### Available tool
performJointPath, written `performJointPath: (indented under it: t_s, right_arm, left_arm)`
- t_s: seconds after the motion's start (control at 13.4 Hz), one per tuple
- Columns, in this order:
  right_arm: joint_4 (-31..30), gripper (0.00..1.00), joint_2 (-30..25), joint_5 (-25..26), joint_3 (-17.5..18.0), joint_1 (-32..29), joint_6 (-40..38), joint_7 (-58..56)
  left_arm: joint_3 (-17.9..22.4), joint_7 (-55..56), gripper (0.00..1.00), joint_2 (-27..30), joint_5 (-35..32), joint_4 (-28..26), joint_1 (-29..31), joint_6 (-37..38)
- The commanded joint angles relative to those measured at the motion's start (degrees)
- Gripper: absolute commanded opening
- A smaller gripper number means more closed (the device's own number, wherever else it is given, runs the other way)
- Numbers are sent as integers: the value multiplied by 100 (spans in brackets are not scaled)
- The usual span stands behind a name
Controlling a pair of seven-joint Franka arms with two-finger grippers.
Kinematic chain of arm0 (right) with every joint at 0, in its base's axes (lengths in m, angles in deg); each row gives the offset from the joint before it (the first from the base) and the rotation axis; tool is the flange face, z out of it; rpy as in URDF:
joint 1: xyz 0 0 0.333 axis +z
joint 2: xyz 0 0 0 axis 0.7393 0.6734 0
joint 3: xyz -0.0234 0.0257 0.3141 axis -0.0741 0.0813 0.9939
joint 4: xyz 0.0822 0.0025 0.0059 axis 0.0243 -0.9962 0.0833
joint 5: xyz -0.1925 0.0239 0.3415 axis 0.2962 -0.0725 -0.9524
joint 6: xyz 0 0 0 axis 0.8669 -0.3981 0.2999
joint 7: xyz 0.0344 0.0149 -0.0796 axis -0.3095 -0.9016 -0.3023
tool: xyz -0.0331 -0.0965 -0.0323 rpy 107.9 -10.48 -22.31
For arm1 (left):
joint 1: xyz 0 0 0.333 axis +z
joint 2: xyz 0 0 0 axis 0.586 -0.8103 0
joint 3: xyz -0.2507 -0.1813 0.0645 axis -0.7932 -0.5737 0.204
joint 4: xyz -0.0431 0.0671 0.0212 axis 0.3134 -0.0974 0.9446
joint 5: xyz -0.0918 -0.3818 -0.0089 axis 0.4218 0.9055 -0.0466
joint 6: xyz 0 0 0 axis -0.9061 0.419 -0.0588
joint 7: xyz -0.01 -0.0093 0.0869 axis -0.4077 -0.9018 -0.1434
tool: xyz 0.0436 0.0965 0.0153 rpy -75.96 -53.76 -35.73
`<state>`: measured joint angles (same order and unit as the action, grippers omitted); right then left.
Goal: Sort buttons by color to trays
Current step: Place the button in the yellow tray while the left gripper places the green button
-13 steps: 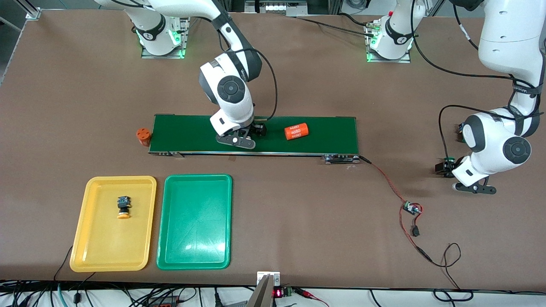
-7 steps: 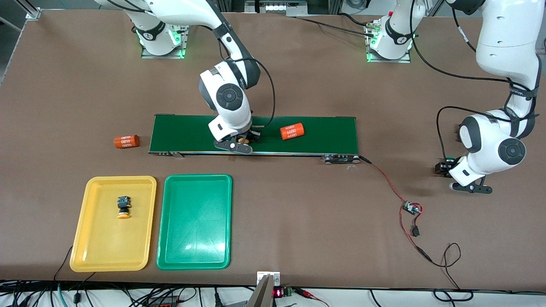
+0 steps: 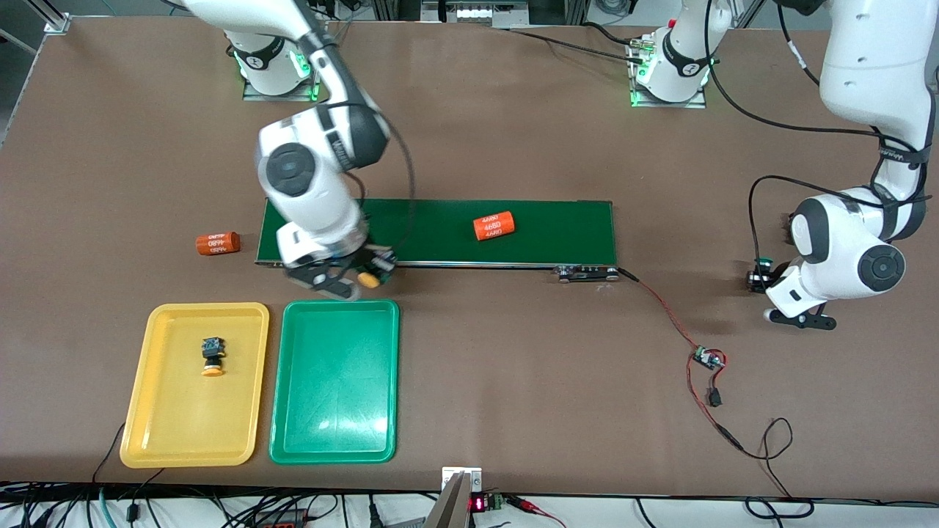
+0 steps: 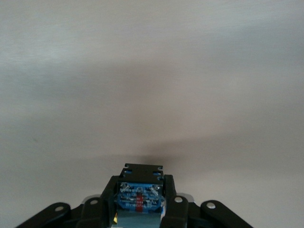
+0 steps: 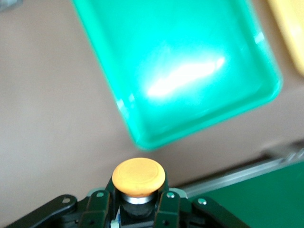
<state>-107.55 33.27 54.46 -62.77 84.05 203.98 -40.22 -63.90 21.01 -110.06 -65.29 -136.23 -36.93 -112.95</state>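
My right gripper [image 3: 374,270] is shut on a button with a yellow-orange cap [image 3: 367,279], which it holds over the bare table between the conveyor belt [image 3: 440,231] and the green tray [image 3: 335,396]. The right wrist view shows the cap [image 5: 139,176] sticking out between my fingers [image 5: 167,202], with the green tray [image 5: 180,71] ahead and a corner of the yellow tray [image 5: 292,33]. Another yellow-capped button [image 3: 212,356] lies in the yellow tray [image 3: 158,418]. My left gripper [image 3: 759,279] is low at the left arm's end, shut on a black-bodied button [image 4: 142,170] with a blue label.
One orange "4680" cylinder [image 3: 494,226] lies on the dark-green belt. Another [image 3: 218,243] lies on the table by the belt's end toward the right arm. A red-black cable with a small circuit board [image 3: 707,358] runs from the belt toward the front edge.
The right gripper shut on the yellow-capped button on the belt and carried it off toward the green tray. The left gripper shut on its button. The belt's cylinder drifted toward the right arm's end.
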Motion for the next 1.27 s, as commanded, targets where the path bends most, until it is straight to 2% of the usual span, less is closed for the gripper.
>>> performJointPath:
  t_s: [0.0, 0.22, 0.45, 0.52, 0.82, 0.97, 1.05, 1.12, 1.2]
  right_arm:
    - [184, 0, 257, -49, 70, -954, -83, -1119]
    - [534, 0, 810, 47, 70, -1931, -92, -2781]
    - [666, 0, 1004, 792, 70, -2467, -57, -3433]
    - [737, 0, 1118, 890, 70, -2644, -22, -3827]
    - [1404, 0, 1680, 830, 114, -3206, 93, -5085]
    - [1624, 0, 2032, 516, 368, -3505, 224, -5447]
    - [1643, 0, 2320, 374, 517, -3646, 756, -5831]
    - [1634, 0, 2349, 303, 562, -3612, 1213, -6088]
    - [1634, 0, 2315, 311, 562, -3630, 1096, -6107]
  left_arm:
    - [-296, 496, 34, 537, 81, 205, -245, 1108]
    - [-778, 1244, 35, 634, 738, 452, -483, 1613]
    - [-1333, 1954, 35, 643, 1327, 461, -580, 1587]
    - [-1517, 2140, 35, 643, 1451, 461, -641, 1560]
    - [-2273, 3281, 35, 600, 1505, 356, -1053, 990]
    - [-2345, 3495, 35, 503, 1496, 320, -1169, 727]
    - [-2345, 3495, 35, 424, 1496, 268, -1265, 525]
    - [-2345, 3495, 35, 389, 1496, 119, -1327, 210]
    - [-2362, 3504, 36, 371, 1496, -30, -1353, -11]
